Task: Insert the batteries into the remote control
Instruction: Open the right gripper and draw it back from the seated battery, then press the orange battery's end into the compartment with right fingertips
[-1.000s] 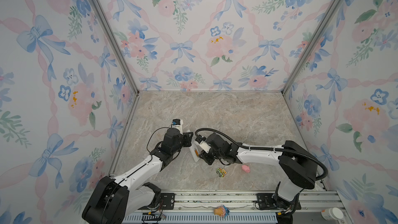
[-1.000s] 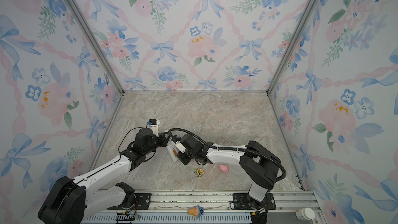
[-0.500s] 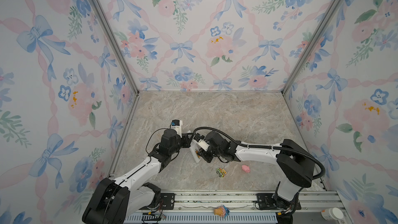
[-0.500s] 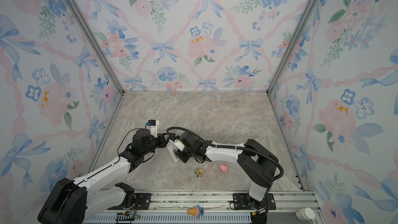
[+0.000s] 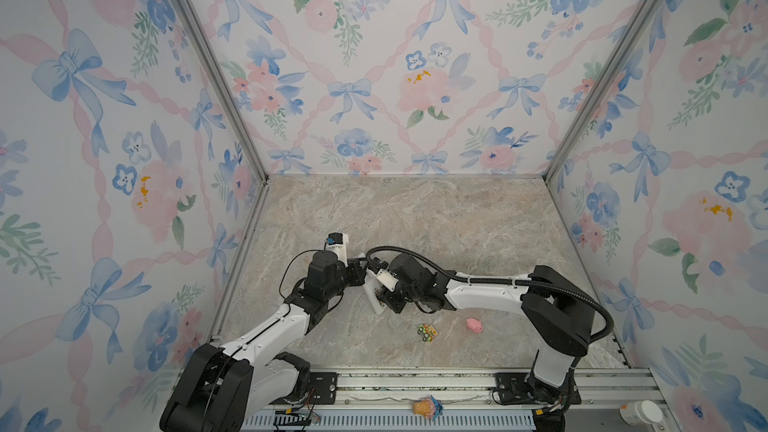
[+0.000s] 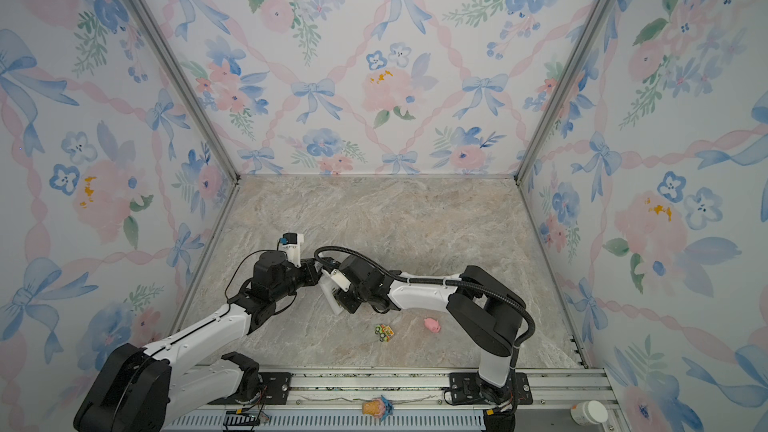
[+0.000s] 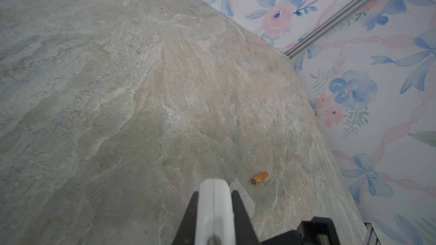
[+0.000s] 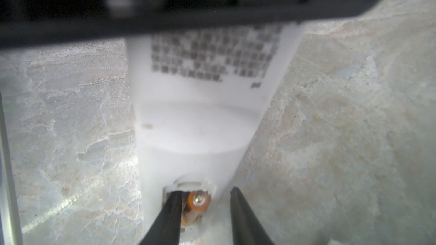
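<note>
A: Where's the long slim white plastic remote control (image 8: 200,114)?
B: Toward the front of the marbled stone tabletop (image 5: 415,222), tilted, one end clamped in the left gripper (image 7: 215,197).
A: The batteries?
B: One small orange-yellow cylindrical battery (image 8: 197,205) sits in its open compartment. The right gripper (image 8: 205,192) straddles it, fingers apart, one just beside it. The second battery (image 7: 259,177) lies loose on the tabletop.

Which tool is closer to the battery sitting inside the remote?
Right. The right tool straddles the battery lying in the remote control. The left tool clamps the remote control's other end, farther off.
</note>
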Controlling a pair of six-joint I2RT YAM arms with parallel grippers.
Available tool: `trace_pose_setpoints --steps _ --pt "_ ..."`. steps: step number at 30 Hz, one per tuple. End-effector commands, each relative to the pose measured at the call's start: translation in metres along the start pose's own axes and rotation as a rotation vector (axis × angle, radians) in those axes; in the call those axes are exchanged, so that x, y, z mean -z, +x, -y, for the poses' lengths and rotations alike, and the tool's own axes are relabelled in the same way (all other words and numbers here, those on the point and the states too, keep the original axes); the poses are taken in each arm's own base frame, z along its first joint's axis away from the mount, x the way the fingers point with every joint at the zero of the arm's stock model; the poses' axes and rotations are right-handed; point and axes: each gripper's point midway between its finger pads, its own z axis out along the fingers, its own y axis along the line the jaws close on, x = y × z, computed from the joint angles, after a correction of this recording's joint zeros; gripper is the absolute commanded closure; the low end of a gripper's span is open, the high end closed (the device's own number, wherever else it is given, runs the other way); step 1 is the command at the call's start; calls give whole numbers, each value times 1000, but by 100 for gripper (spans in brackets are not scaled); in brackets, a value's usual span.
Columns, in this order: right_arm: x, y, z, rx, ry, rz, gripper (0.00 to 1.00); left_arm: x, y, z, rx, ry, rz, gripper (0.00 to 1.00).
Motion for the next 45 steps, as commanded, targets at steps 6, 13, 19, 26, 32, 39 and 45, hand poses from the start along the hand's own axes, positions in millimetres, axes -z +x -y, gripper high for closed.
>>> trace_pose_setpoints --steps 6,13,19,26,32,39,45 --pt "0 -8 8 -21 80 9 78 3 -5 14 30 81 9 100" --pt "0 -7 5 -26 66 8 86 4 -7 14 31 85 14 100" --pt "1 -10 5 -35 64 20 89 7 -9 16 28 93 23 100" --pt "16 -18 3 -35 63 67 94 8 -8 14 27 92 25 100" --pt "33 -23 -2 -38 57 107 94 9 -7 15 21 108 30 100" --pt "39 -29 -13 -36 27 130 94 11 -9 19 18 128 41 100" --pt "37 -25 -19 -67 -13 121 93 18 -13 25 18 168 74 100"
